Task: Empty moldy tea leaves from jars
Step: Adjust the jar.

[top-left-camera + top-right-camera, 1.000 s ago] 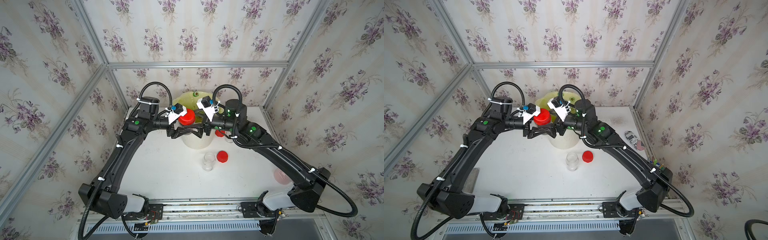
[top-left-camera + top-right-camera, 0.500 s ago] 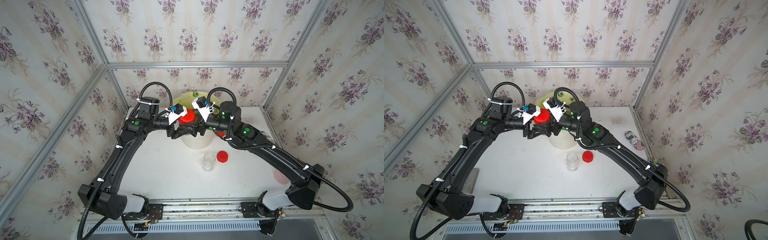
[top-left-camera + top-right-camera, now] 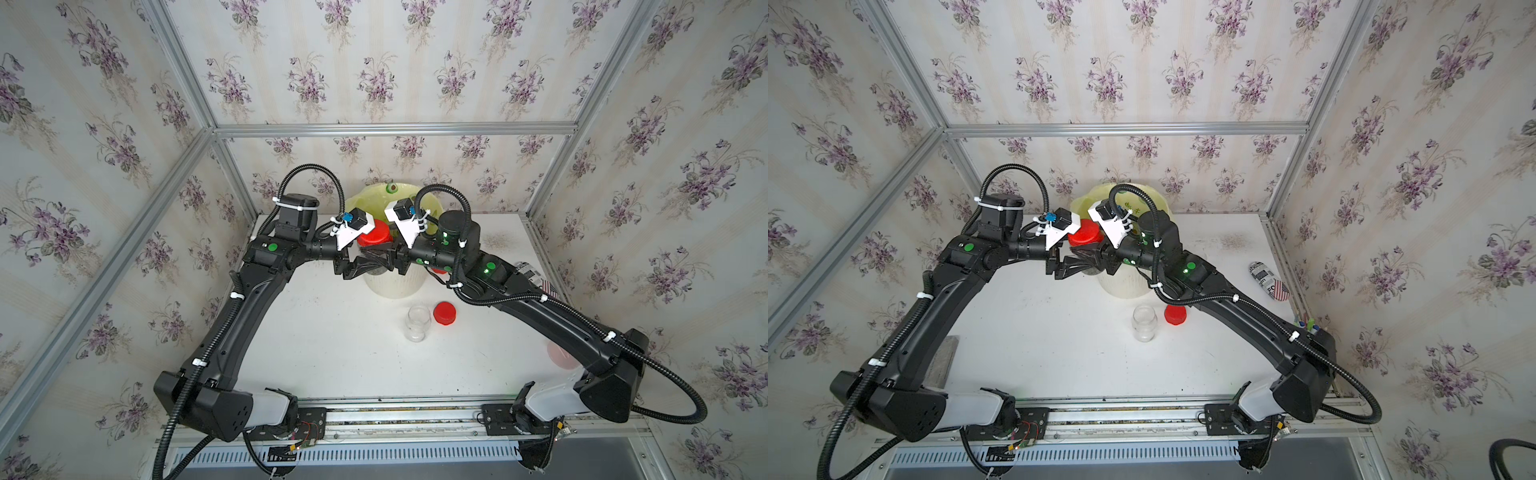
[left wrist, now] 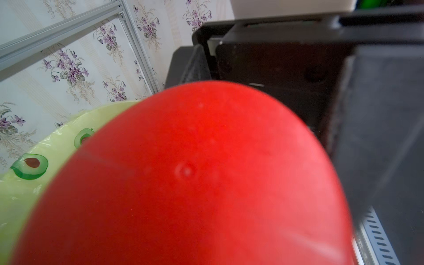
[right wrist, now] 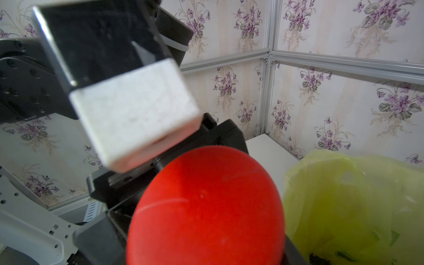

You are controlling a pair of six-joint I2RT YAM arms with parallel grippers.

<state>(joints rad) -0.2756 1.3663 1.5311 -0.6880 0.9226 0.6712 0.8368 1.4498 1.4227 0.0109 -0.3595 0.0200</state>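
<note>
— Where's the capped jar [image 3: 373,239]?
— Upright and off the table [image 3: 332,345], just in front of the white bin [image 3: 395,286], with its round red lid [image 5: 206,206] on.
— And the open jar [image 3: 417,324]?
— Clear, empty and standing upright on the table, its loose lid [image 3: 444,313] flat just beside it.
— Any tea leaves [image 5: 317,260]?
— Dark bits low inside the bin, and dark contents in the capped jar too.
</note>
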